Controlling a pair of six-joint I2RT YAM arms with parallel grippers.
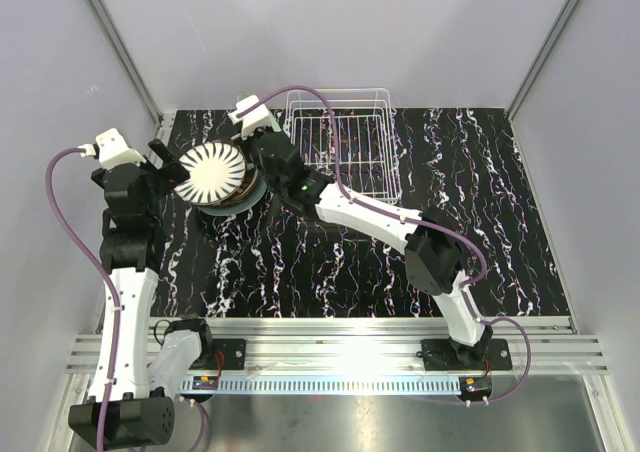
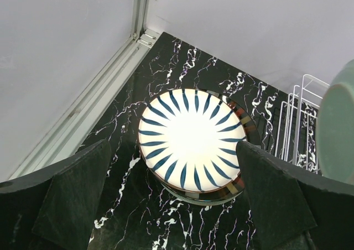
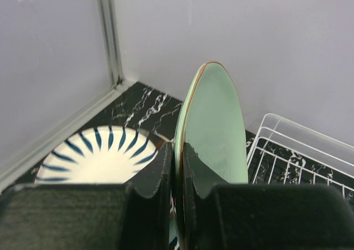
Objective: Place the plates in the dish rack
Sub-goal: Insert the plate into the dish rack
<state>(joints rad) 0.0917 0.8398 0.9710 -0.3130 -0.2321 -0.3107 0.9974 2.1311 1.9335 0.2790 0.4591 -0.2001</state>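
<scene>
**Green plate pinched on edge, rack waiting**

The right gripper (image 3: 177,156) has its jaws pressed onto the rim of a green plate (image 3: 213,123), one finger on each face. The plate stands on edge in the air, between the stack (image 1: 215,177) and the rack (image 1: 345,137), touching neither.

It is stiff, glazed and likely slippery, and heavy for such a narrow bite. With the grip at the near rim, most of its weight sits ahead of the fingers, so I judge that it could swivel or slide if it is swung fast. It would chip or crack against wire or the table. The rim is the only workable place to hold it.

The left gripper (image 2: 174,167) hangs over the stack with its jaws spread wide and nothing in them.

The rack sits at the far edge of the table and shows no plate between its prongs. The stack is topped by a white plate with blue rays (image 2: 191,136). Darker rims show beneath it, but how many I cannot tell.
</scene>
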